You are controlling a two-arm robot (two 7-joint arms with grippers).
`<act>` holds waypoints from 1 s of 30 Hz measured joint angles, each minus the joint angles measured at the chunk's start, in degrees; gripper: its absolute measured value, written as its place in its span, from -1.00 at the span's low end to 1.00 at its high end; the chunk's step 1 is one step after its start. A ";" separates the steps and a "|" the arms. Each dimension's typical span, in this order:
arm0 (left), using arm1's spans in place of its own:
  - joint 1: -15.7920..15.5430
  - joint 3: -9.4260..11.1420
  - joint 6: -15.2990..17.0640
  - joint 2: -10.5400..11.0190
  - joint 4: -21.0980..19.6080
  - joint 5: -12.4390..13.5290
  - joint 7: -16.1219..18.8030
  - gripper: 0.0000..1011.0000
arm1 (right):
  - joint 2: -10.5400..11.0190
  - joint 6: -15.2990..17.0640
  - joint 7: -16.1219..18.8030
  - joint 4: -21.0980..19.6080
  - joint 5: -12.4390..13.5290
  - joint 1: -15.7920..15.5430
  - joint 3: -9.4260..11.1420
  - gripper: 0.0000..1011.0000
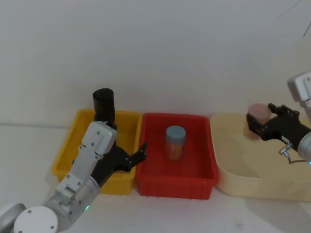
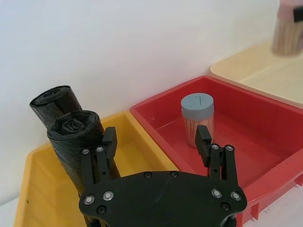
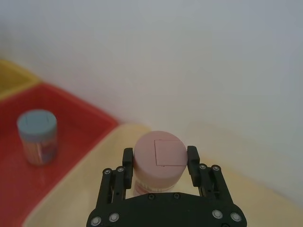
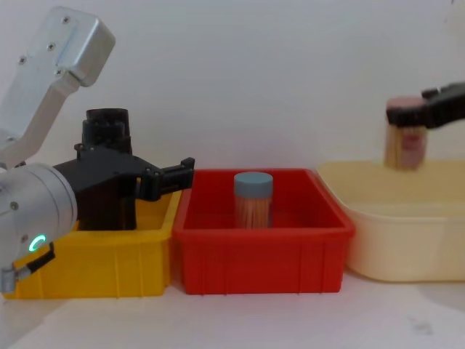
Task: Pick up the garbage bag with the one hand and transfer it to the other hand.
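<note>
Two black rolls stand upright side by side in the yellow bin (image 2: 142,142); no sticker shows on either, so I cannot tell which is the garbage bag. The nearer roll (image 2: 75,130) is beside one finger of my left gripper (image 2: 156,142), outside the gap; the farther roll (image 2: 54,101) is behind it. A roll top also shows in the head view (image 1: 103,102) and chest view (image 4: 107,127). My left gripper (image 1: 136,156) (image 4: 171,174) hangs open and empty over the yellow bin's right side. My right gripper (image 1: 257,119) (image 3: 158,161) is shut on a pink-lidded jar (image 3: 158,153).
A red bin (image 1: 201,160) in the middle holds a blue-lidded toothpick jar (image 1: 175,141). A cream bin (image 1: 233,145) stands at the right, under the right gripper (image 4: 407,113) and its pink-lidded jar (image 4: 405,149). A white wall rises close behind the bins.
</note>
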 joint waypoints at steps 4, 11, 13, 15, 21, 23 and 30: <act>0.00 0.00 0.00 0.00 0.00 0.00 0.00 0.98 | 0.27 0.75 0.43 1.85 -0.78 0.22 -0.50 0.32; 0.00 0.00 0.00 0.00 0.00 0.00 0.00 0.98 | 0.45 1.26 0.99 3.77 -1.59 0.62 -1.05 0.72; 0.00 0.00 0.00 0.00 0.00 0.00 0.00 0.98 | 0.49 1.34 1.08 4.09 -1.74 0.66 -1.13 0.81; 0.00 0.00 0.00 0.00 0.00 0.00 0.00 0.98 | 0.51 1.48 1.19 4.53 -1.91 0.75 -1.27 0.90; 0.00 0.00 0.00 0.00 0.00 0.00 0.00 0.98 | 0.57 1.70 1.42 5.24 -2.23 0.86 -1.49 0.98; 0.00 0.00 0.00 0.00 0.00 0.00 0.00 0.98 | 0.58 1.73 1.47 5.34 -2.29 0.87 -1.50 0.98; 0.00 0.00 0.00 0.00 0.00 0.00 0.00 0.98 | 0.51 1.46 1.54 4.46 -1.69 -0.40 -0.42 0.98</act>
